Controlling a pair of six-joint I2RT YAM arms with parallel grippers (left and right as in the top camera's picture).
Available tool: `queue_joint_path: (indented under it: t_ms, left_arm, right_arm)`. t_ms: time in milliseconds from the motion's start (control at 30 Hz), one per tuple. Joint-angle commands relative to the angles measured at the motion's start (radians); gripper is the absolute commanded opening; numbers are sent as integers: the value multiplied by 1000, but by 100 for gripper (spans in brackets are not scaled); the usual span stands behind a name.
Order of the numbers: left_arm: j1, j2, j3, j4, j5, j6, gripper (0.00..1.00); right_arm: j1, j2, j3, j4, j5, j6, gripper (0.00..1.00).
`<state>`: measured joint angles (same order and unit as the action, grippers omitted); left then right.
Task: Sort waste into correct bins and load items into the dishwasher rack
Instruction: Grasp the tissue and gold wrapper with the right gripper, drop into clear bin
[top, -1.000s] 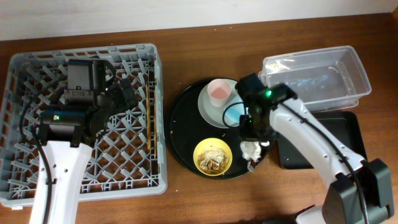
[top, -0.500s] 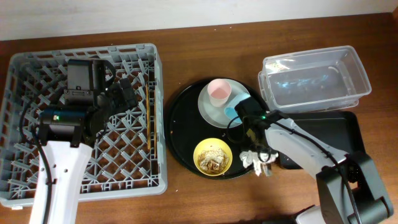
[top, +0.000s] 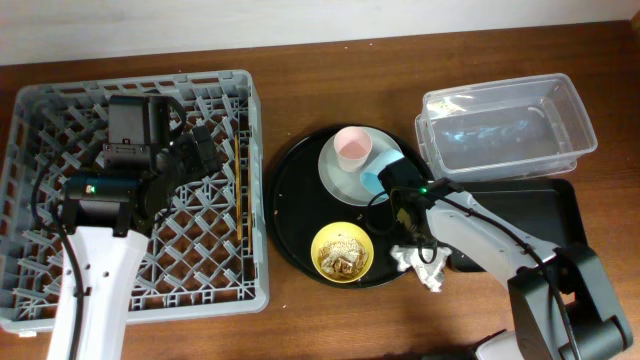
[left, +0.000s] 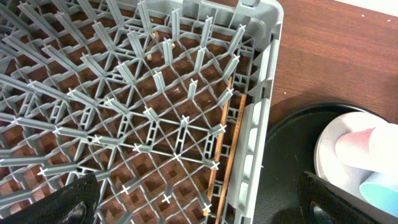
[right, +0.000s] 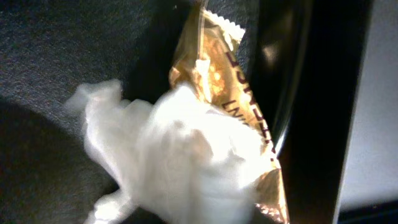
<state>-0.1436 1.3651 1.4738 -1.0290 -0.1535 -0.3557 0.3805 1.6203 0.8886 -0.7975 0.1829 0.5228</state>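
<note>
The crumpled white napkin (top: 416, 266) hangs at the front right rim of the round black tray, and my right gripper (top: 409, 240) is partly open around it. It fills the right wrist view (right: 180, 155), blurred, with the brown-gold wrapper (right: 217, 68) behind it; the fingers are hidden. The yellow bowl (top: 322, 240) holds brown scraps (top: 343, 255). The pink cup (top: 352, 148) and light-blue cup (top: 373, 181) sit on the pale plate (top: 333, 175). Chopsticks (top: 243, 190) lie in the grey rack (top: 60, 110) along its right wall (left: 230, 143). My left gripper (left: 199, 208) is open and empty above the rack.
The large round black tray (top: 295, 200) sits between the rack and the bins. The clear tub (top: 505, 125) stands at the back right, and the shallow black tray (top: 540, 215) lies just in front of it. Brown tabletop runs along the front edge.
My right gripper has moved down with the napkin, at the front right rim of the round tray. The left arm has not moved.
</note>
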Motion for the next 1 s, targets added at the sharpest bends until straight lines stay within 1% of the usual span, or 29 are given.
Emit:
queue_joint_path:
  t_ms: [0,33,67,133,167,200,233,267,300,333,367,400,433,467,500,600,633,700,733,767,867,900,933,967]
  left_arm:
    - [3,-6,11,2,0,2,99]
    - [3,-6,11,2,0,2,99]
    - [3,-6,11,2,0,2,99]
    - [3,-6,11,2,0,2,100]
    - [3,-6,11,2,0,2,99]
    - [3,-6,11,2,0,2,99]
    - [3,-6,11,2,0,2,99]
    - [3,-6,11,2,0,2,99]
    - [3,-6,11,2,0,2,99]
    - [3,-6,11,2,0,2,100]
    - [3,-6,11,2,0,2,99]
    - [3,-6,11,2,0,2,99]
    - [3,-6,11,2,0,2,99]
    - [3,-6,11,2,0,2,99]
    - [3,-6,11,2,0,2,99]
    - [3,-6,11,2,0,2,99]
    - [3,-6,11,2,0,2,99]
    - [3,-6,11,2,0,2,99]
    - [3,-6,11,2,0,2,99]
    - [3,-6,11,2,0,2,99]
    - [3,-6,11,2,0,2,100]
    - [3,-6,11,2,0,2,99]
    - [3,-6,11,2,0,2,99]
    - [3,-6,11,2,0,2,99]
  right_arm:
    - [5,-2,37,-9,-15,-35,8]
    - [5,-2,73,-10,-31,-93,4]
    - [5,-2,106,-10,-56,-145,4]
    - [3,-2,180,-40,-60,-157,4]
    - [3,-2,232,-84,-59,-157,4]
    - [3,-2,330,-183,-58,-158,4]
    - [3,-2,357,-228,-47,-169,4]
    - [3,-2,360,-315,10,-171,32]
    - [3,-2,351,-353,24,-171,45]
    - [4,-2,327,-375,23,-168,50]
    - [3,-2,290,-369,23,-124,54]
    - [4,-2,236,-312,12,-84,66]
    - [4,-2,195,-256,-3,-59,71]
    - [4,-2,168,-218,-3,-35,72]
    - [4,-2,116,-138,-13,-9,75]
    - [5,-2,34,15,-106,-8,75]
    - [5,-2,24,29,-104,-9,75]
    - [5,-2,24,35,-105,-8,75]
    - [5,-2,24,31,-103,-9,70]
    - [3,-4,30,29,-92,-10,69]
    - [-3,-66,161,-106,-94,-12,69]
    - [-3,-82,178,-124,-98,-5,73]
    - [-3,-89,177,-127,-105,13,79]
    - [-3,-88,177,-126,-122,14,92]
